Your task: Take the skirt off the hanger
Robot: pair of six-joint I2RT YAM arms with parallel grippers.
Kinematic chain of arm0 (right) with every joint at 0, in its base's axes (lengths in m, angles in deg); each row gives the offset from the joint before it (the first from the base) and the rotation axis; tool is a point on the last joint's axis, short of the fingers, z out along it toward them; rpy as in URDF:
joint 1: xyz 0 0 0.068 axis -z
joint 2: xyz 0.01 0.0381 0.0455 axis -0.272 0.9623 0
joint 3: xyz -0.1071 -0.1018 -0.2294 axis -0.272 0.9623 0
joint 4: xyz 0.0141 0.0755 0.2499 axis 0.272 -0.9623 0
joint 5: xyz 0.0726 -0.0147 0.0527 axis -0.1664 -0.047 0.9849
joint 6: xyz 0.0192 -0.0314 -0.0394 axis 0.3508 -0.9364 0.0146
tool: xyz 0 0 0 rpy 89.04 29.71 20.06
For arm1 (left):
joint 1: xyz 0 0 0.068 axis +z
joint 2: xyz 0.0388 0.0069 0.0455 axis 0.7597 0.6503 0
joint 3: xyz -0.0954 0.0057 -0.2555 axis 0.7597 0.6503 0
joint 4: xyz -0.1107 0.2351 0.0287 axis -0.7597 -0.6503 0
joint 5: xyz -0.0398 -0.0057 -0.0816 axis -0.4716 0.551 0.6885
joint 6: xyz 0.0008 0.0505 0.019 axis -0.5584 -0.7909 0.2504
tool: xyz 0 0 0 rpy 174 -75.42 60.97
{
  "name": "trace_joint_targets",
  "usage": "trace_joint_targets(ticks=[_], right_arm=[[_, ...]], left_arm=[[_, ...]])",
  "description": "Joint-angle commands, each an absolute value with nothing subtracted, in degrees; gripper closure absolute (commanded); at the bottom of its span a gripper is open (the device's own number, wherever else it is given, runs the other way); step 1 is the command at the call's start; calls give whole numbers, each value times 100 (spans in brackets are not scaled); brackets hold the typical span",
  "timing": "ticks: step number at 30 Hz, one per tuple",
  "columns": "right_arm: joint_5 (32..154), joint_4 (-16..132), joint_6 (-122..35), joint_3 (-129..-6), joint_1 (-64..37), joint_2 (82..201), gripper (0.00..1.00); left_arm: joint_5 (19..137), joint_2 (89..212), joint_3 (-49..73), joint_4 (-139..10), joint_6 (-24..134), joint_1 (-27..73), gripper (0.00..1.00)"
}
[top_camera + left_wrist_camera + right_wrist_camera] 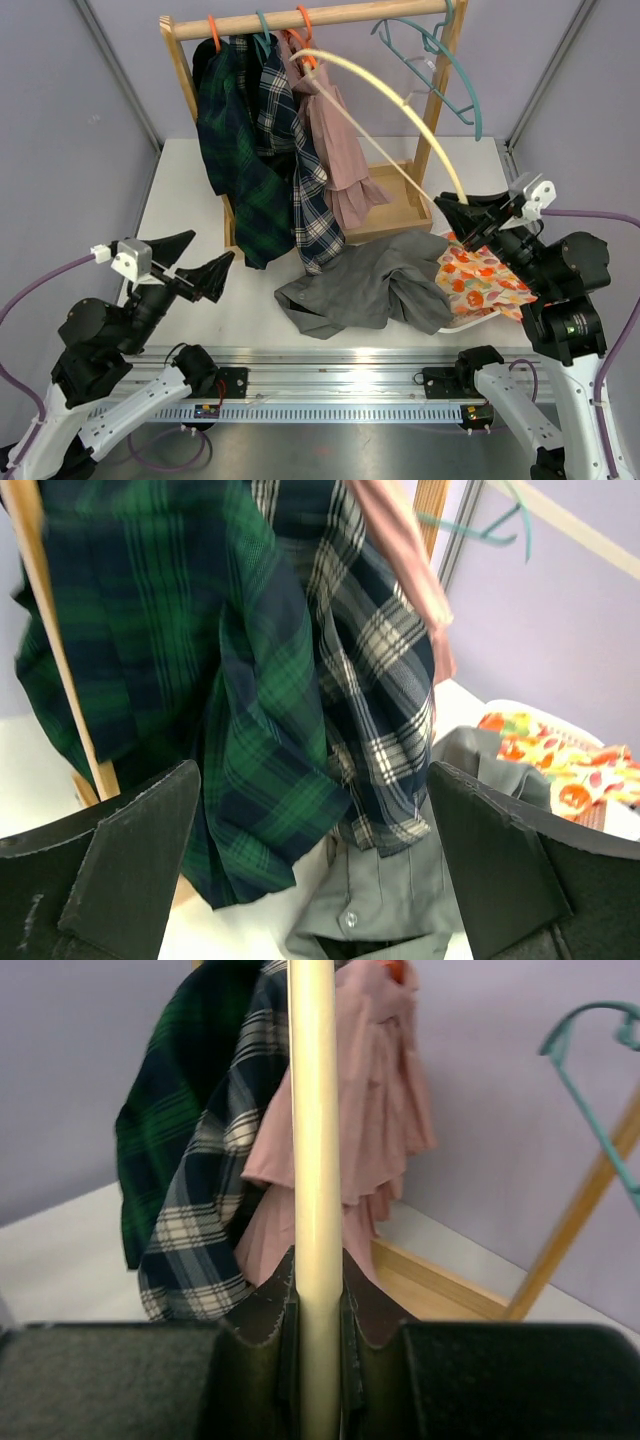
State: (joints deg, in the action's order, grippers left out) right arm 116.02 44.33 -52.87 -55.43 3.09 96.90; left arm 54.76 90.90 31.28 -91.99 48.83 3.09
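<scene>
A grey skirt point(370, 285) lies crumpled on the table in front of the rack; it also shows in the left wrist view point(400, 905). A bare cream hanger point(385, 85) arcs from near the pink garment down to my right gripper point(455, 215), which is shut on its end. In the right wrist view the hanger point(315, 1160) runs straight up between the fingers of the gripper point(318, 1330). My left gripper point(205, 262) is open and empty left of the skirt. In its wrist view the gripper point(315, 865) faces the plaid garments and the skirt.
A wooden rack point(300, 20) holds a green plaid garment point(235, 150), a navy-white plaid one point(300, 170) and a pink one point(340, 150). Empty teal hangers point(450, 70) hang at its right. A floral cloth point(480, 280) lies in a white tray right of the skirt.
</scene>
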Motion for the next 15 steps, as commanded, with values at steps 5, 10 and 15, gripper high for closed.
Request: trace_joint_targets(ticks=[5, 10, 15], right_arm=[[9792, 4472, -5001, -6138, 313, 9829, 100], [9687, 3585, -5519, -6629, 313, 10259, 100], [9651, 3073, -5871, -7148, 313, 10953, 100]], left_arm=[[5460, 9240, 3409, -8813, 5059, 312, 1], [5574, 9310, 3479, -8796, 5085, 312, 1], [5671, 9389, 3523, -8813, 5129, 312, 1]])
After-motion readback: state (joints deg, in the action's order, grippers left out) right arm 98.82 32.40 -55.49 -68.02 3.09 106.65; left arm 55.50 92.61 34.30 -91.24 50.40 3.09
